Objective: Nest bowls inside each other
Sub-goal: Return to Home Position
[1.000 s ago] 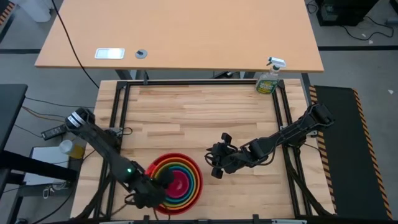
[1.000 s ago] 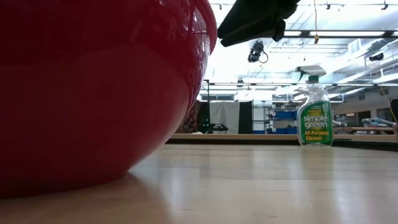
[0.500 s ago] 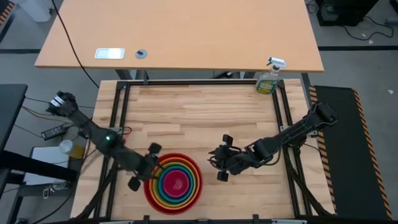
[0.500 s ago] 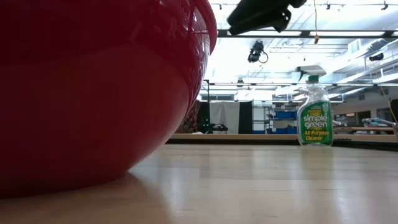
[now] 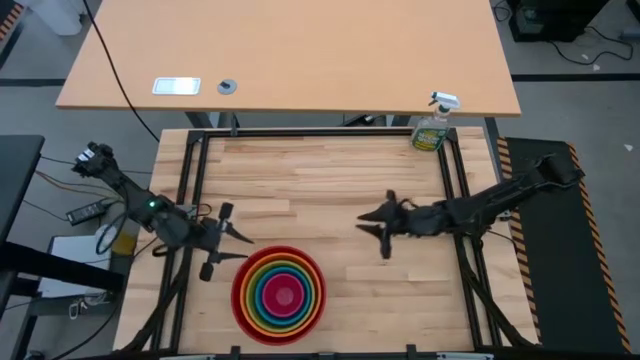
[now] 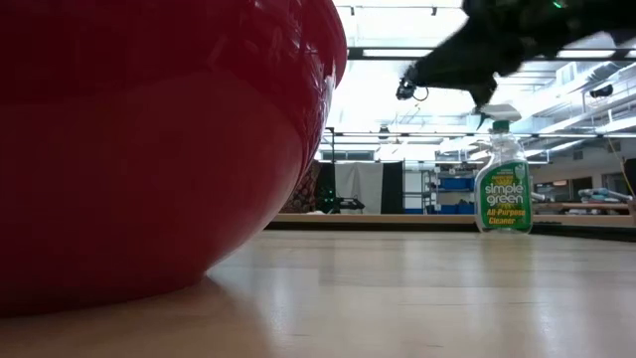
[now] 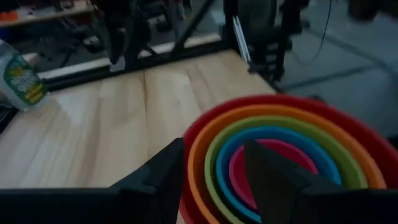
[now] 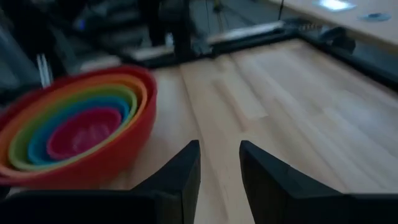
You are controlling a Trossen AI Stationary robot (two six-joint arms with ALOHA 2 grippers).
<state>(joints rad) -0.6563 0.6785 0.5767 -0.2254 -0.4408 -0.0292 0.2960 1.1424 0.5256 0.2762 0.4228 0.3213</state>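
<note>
The bowls (image 5: 279, 293) stand nested near the table's front edge, left of centre: the red (image 5: 240, 300) outermost, then orange, green and blue, with the magenta-pink (image 5: 283, 294) in the middle. The red one rests by its base on the wood (image 6: 149, 149). My left gripper (image 5: 222, 242) hovers open just left of and beyond the stack, pointing toward it (image 7: 211, 180). My right gripper (image 5: 375, 225) hovers open to the right of the bowls, also facing them (image 8: 219, 174). Nothing is between either pair of fingers.
A green spray bottle (image 5: 432, 128) stands at the table's far right corner. A black frame (image 5: 190, 180) runs along the table's sides. A larger wooden desk (image 5: 290, 60) lies beyond the far edge. Bare wood (image 5: 320, 180) stretches between the arms.
My left gripper has drawn back from the near left rim of the bowls, going toward the table's left and far edges and turning level. My right gripper has pulled away from the bowls toward the right edge. The nested bowls have stayed put.
</note>
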